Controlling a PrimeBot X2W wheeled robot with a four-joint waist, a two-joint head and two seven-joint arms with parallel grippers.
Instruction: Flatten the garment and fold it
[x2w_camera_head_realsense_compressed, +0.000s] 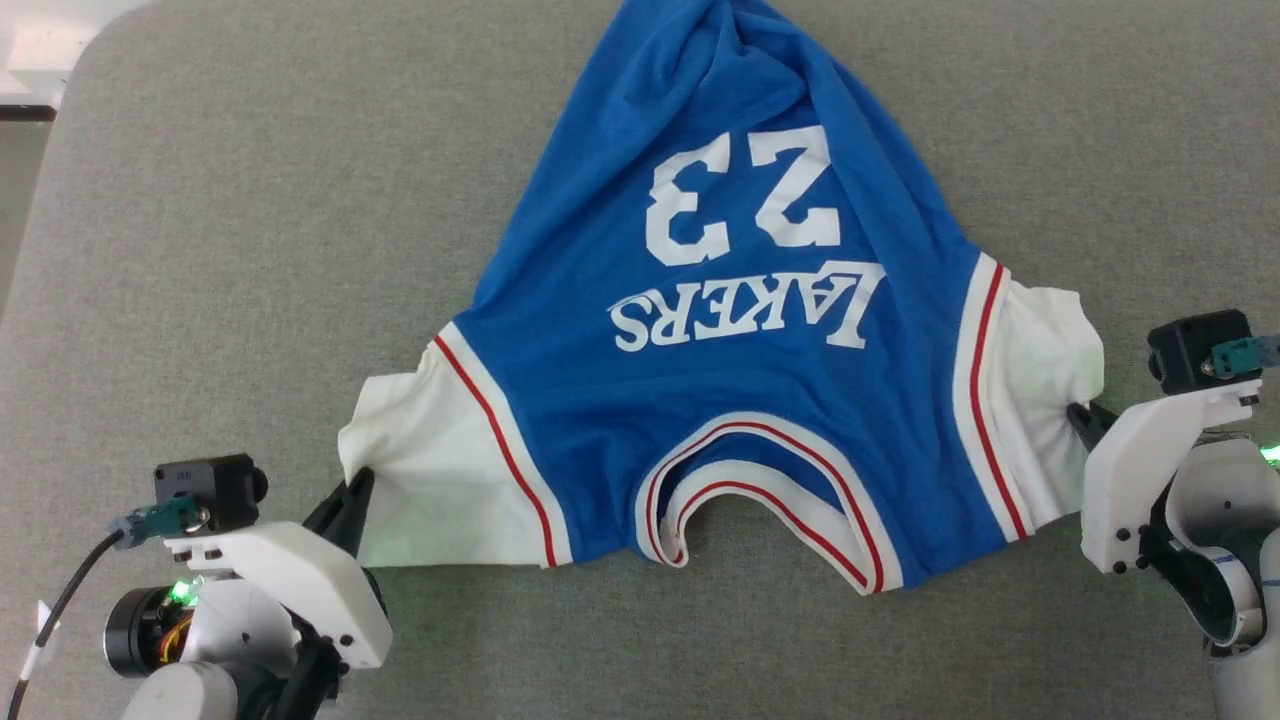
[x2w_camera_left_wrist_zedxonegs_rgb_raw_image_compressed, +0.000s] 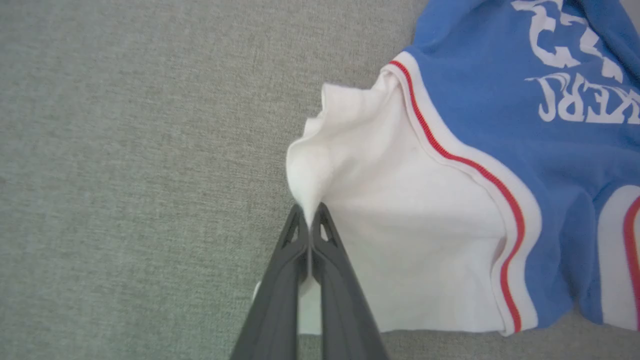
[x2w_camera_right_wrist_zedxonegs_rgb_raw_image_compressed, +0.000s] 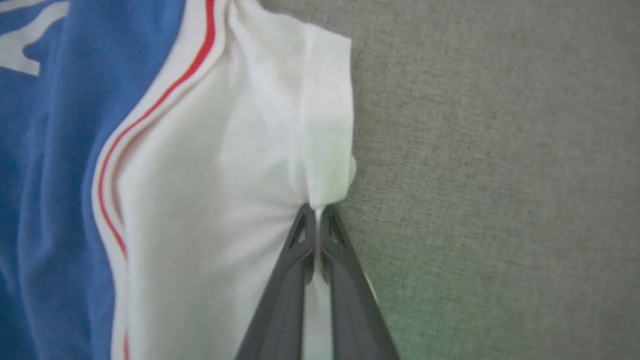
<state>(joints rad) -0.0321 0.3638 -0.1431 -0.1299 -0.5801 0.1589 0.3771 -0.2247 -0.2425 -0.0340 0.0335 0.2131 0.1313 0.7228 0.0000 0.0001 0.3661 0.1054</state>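
The T-shirt (x2w_camera_head_realsense_compressed: 740, 330) lies print-up on the desk (x2w_camera_head_realsense_compressed: 200, 250), collar near. Head view shows the bunched far hem; wrist views show left pincer (x2w_camera_left_wrist_zedxonegs_rgb_raw_image_compressed: 310, 212) and right pincer (x2w_camera_right_wrist_zedxonegs_rgb_raw_image_compressed: 318, 209) clamped on sleeve edges.

Bright, even light, faint shadows; the garment (x2w_camera_right_wrist_zedxonegs_rgb_raw_image_compressed: 210, 190) is mostly blue, slightly blurred.

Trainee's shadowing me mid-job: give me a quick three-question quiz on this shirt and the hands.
1. True or false: the left hand is shut on a white sleeve of the T-shirt.
2. Past the "23", the shirt's far end is: A spread flat; B bunched narrow; C folded onto the collar.
3. Fill in: the right hand pinches the other sleeve at its ____.
Key: 1 true; 2 B; 3 hem.
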